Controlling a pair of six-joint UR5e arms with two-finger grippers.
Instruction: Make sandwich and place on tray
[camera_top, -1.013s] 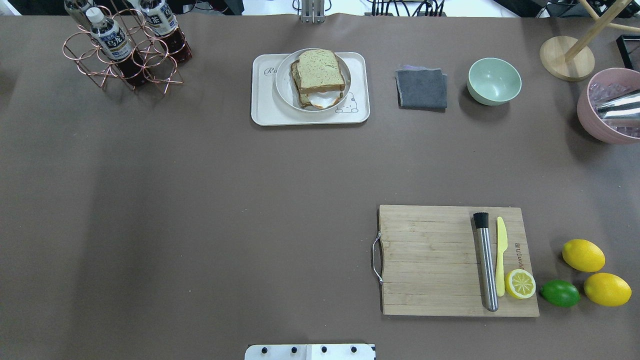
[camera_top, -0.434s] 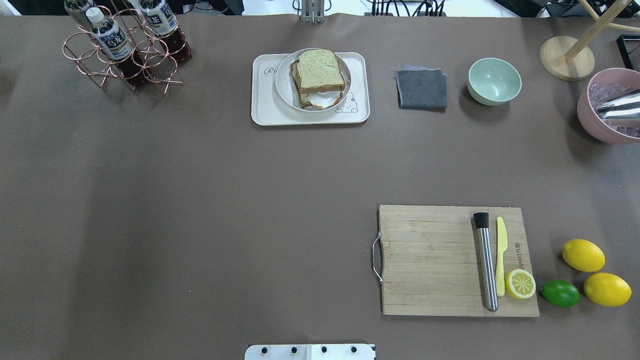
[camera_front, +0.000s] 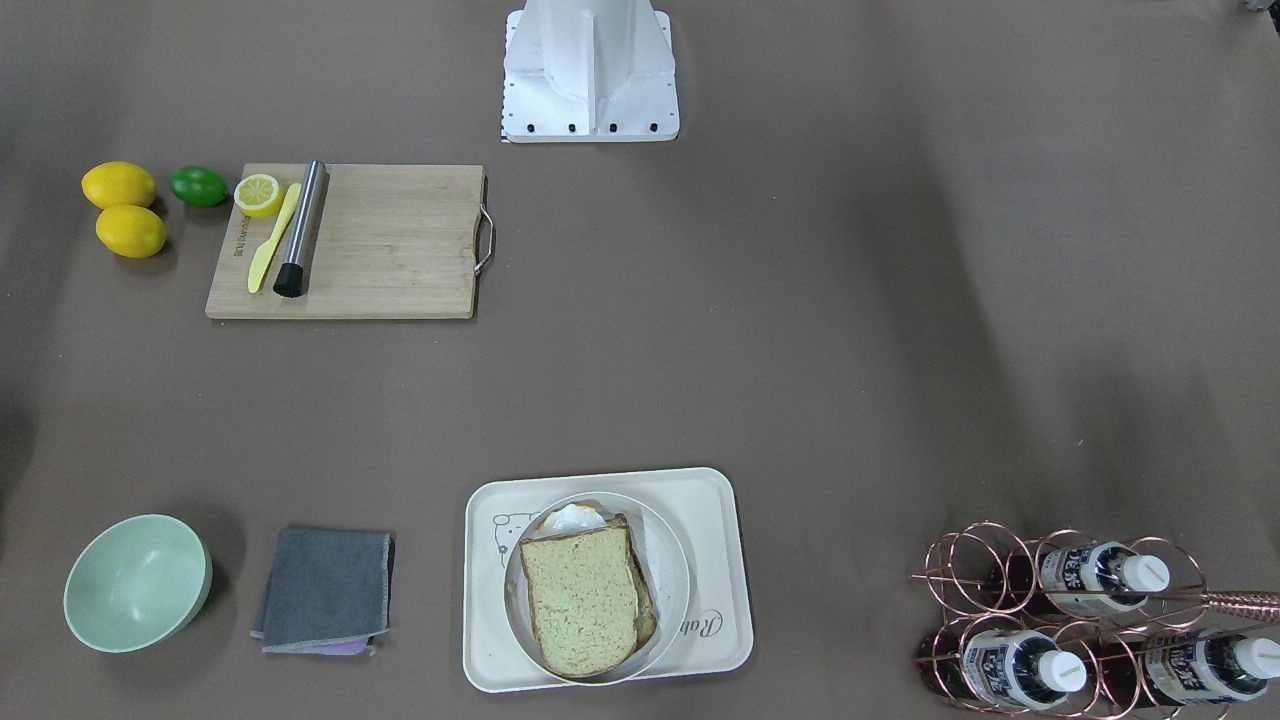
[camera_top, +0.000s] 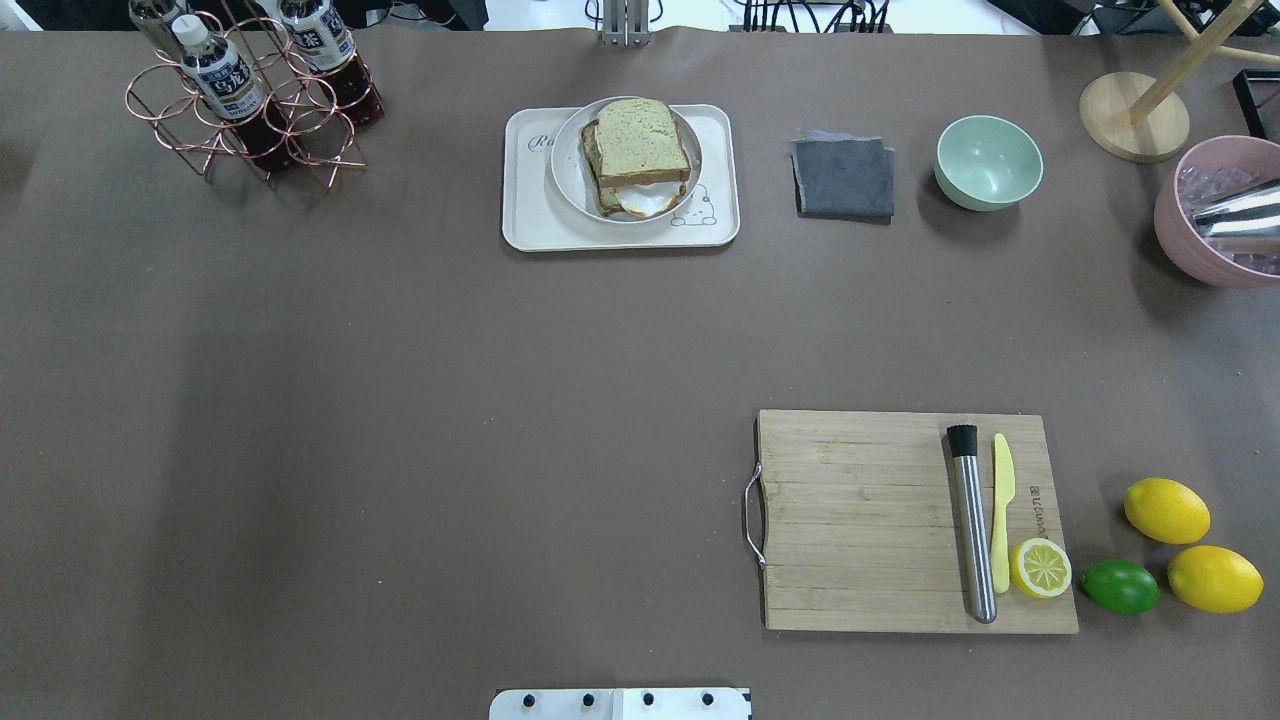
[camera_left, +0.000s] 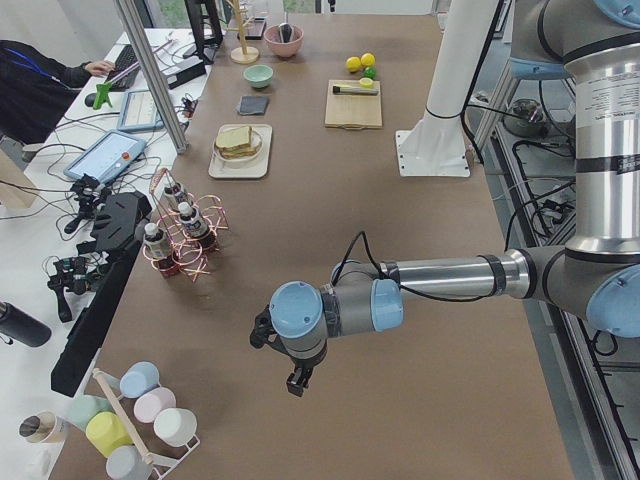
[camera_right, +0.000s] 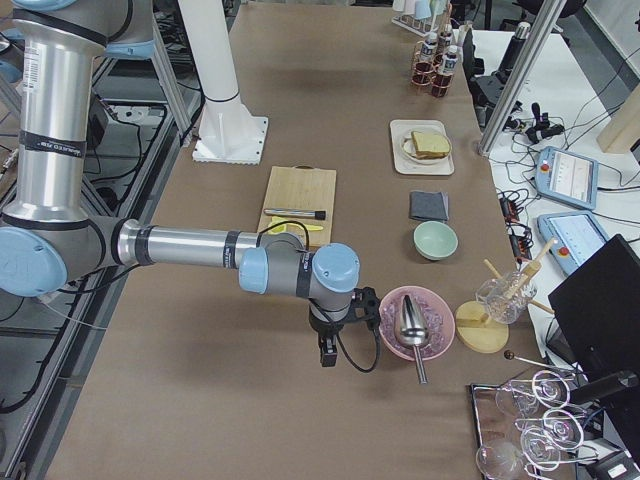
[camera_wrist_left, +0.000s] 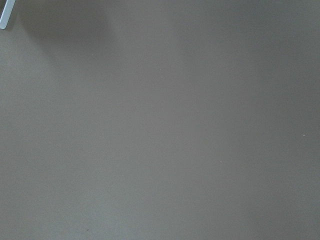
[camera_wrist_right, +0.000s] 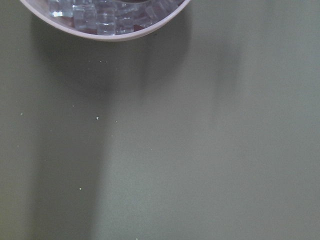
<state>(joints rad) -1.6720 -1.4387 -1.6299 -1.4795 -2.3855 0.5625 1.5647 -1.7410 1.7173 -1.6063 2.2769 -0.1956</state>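
Observation:
The sandwich (camera_top: 641, 148), two tan bread slices with a fried egg showing at the near edge, lies on a round white plate (camera_top: 566, 188). The plate rests on the cream tray (camera_top: 524, 222) at the far middle of the table. It also shows in the front view, sandwich (camera_front: 585, 600) on the tray (camera_front: 490, 650). My left gripper (camera_left: 297, 383) hangs over bare table far to the left, seen only in the left side view. My right gripper (camera_right: 325, 356) hangs beside the pink bowl, seen only in the right side view. I cannot tell whether either is open or shut.
A wooden cutting board (camera_top: 860, 520) holds a steel muddler (camera_top: 972, 525), a yellow knife (camera_top: 1001, 510) and a lemon half (camera_top: 1040, 568). Lemons (camera_top: 1166, 510) and a lime (camera_top: 1120, 586) lie beside it. A grey cloth (camera_top: 844, 177), green bowl (camera_top: 988, 162), pink ice bowl (camera_top: 1215, 215) and bottle rack (camera_top: 245, 95) stand at the back.

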